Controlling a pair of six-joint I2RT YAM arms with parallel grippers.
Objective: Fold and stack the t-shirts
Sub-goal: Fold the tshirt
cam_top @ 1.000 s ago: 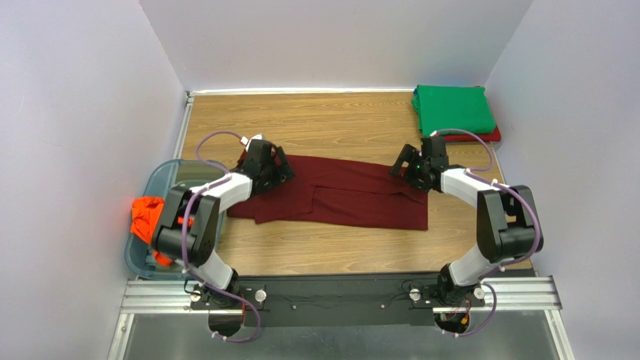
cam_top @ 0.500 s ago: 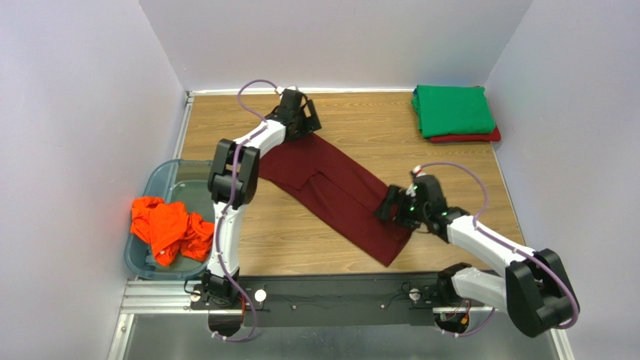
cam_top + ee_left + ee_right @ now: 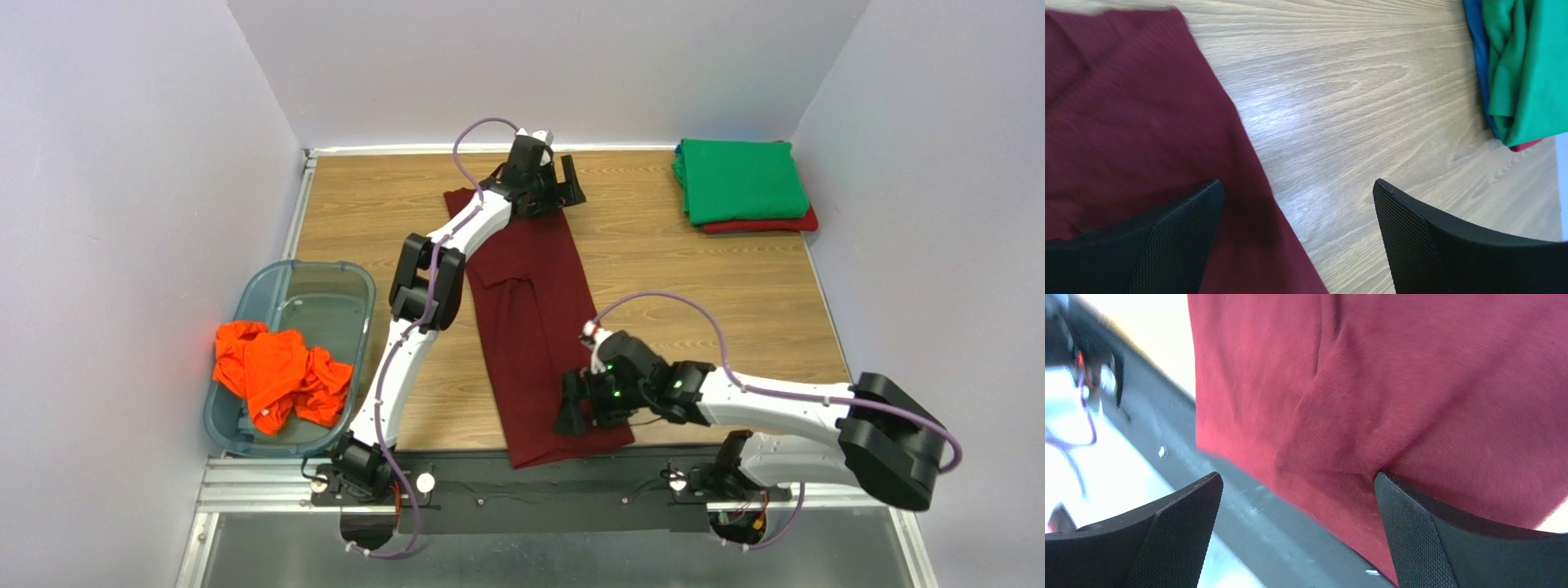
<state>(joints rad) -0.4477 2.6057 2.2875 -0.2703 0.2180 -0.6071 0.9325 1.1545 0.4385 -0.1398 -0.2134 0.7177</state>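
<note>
maroon t-shirt lies as a long narrow strip down the middle of the table, upper centre to bottom centre of the top view. left fingers at its far end, right fingers at its near end. both pairs spread wide, nothing pinched

risks as I see them:
- near hem lies over the black rail at the bottom of the frame, off the wood. if dragged, it could catch on rail hardware or slip off the edge
- left wrist view: one finger over cloth, the other over bare wood, straddling the shirt's side edge. closing there likely nips only the edge or one layer, and the fold opens on lift
- right wrist view: a ridge in the cloth between the fingers. fold over it and the crease stays in
- left arm looks near full stretch, so little margin

around: green t-shirt folded on a red t-shirt, upper right, well apart from the strip. orange t-shirt bunched in the clear bin at left, not folded yet. nothing sits between strip and stack. the left arm runs along the strip's left side, so it would block a fold that way
</note>
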